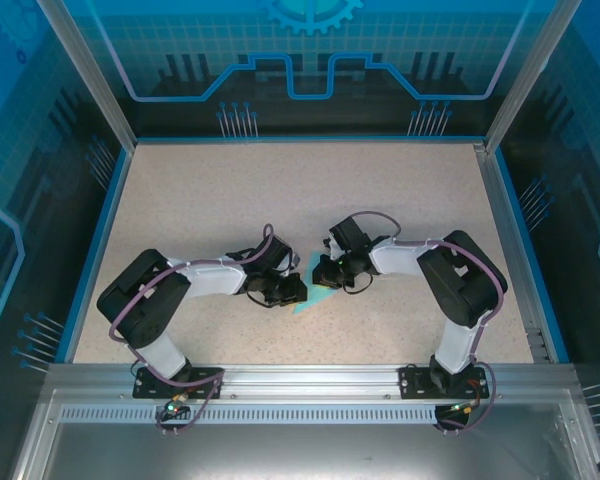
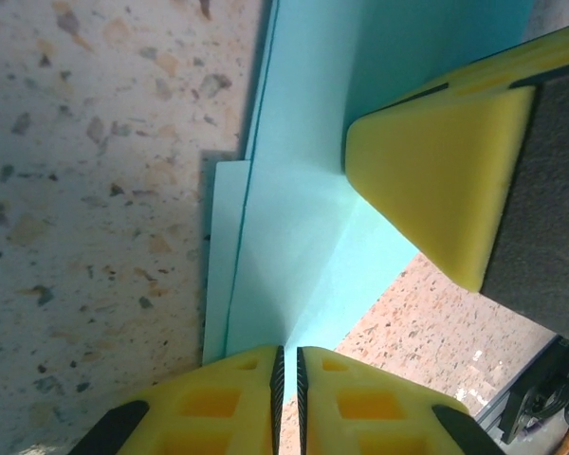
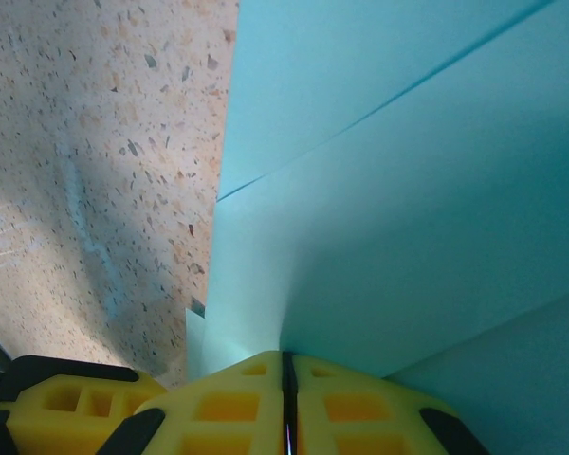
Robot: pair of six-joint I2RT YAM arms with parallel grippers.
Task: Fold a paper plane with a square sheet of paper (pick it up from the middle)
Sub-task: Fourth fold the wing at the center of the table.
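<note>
L gripper: fingers part open, closing on near edge of cyan paper sheet.
R gripper: fingers fully together, same sheet pinched.
Sheet: part-folded, layered, mid-table betw. both grippers, dead ahead of each; crease runs straight out from L fingers.
Speckled tabletop beneath.
Both arms equally near.

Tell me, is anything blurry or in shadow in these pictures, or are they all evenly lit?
Top external: evenly lit and sharp, only a sliver of the cyan paper showing. Left wrist: the paper throws a dark shadow strip on the table; the left gripper looks soft up close. Right wrist: the paper darkens toward the right gripper.
</note>
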